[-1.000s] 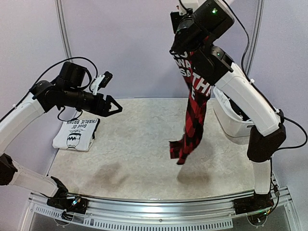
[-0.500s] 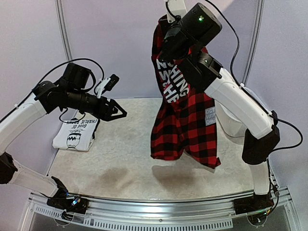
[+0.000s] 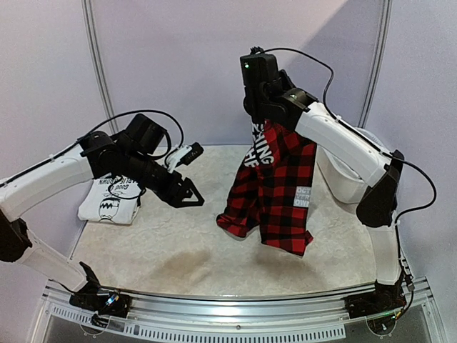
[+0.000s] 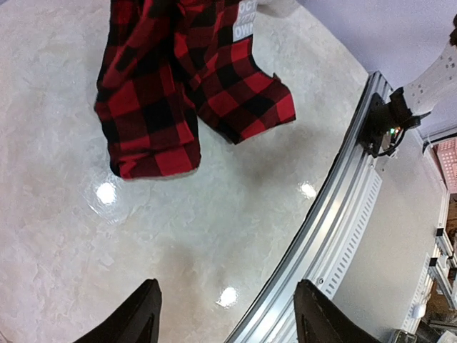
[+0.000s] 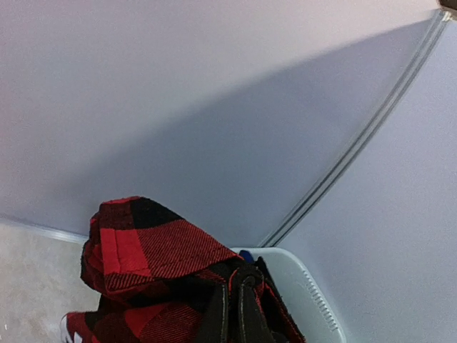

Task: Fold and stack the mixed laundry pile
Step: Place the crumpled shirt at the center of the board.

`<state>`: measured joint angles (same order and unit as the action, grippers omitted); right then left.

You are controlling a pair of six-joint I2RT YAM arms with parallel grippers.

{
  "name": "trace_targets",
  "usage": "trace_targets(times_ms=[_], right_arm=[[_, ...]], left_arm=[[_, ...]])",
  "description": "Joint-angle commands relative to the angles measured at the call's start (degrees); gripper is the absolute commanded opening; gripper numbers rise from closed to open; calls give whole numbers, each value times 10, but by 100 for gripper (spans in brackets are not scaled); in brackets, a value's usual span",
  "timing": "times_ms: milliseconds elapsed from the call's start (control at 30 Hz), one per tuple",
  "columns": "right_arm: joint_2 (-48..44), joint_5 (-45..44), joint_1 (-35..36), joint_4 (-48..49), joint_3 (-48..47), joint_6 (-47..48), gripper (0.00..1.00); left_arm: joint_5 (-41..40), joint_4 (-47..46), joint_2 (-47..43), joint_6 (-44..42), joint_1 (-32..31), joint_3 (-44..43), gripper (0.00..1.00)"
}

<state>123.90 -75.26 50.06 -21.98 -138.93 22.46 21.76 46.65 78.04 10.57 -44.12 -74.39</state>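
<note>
Top external: my right pincer (image 3: pixel 260 123) clamps the red-black plaid shirt (image 3: pixel 275 187), hanging below it; my left pincer (image 3: pixel 189 193) gapes empty nearby. White tub (image 3: pixel 344 187) beyond the right pincer holds something blue (image 5: pixel 245 254).

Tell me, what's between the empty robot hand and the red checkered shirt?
Nothing: just bare table between the left hand and the hanging plaid shirt, shown in the top view.

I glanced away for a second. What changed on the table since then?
The right gripper, shut on the plaid shirt, dropped, lowering the spread shirt toward the table. The open left gripper advanced toward it. The folded white T-shirt stayed put.
</note>
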Motion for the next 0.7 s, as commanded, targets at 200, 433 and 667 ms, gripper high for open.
trace_targets(times_ms=[200,433,667], right_arm=[[-70,402,-136,-328,206,-575,0],[-73,508,-206,-324,270,-626,0],[-74,554,-275,-320,292,-600,0]], left_arm=[[-34,-26,53,9,-39,11,63],[-49,-32,139,-1,-78,-29,61],[-88,-30,279,-32,-160,-138,61]])
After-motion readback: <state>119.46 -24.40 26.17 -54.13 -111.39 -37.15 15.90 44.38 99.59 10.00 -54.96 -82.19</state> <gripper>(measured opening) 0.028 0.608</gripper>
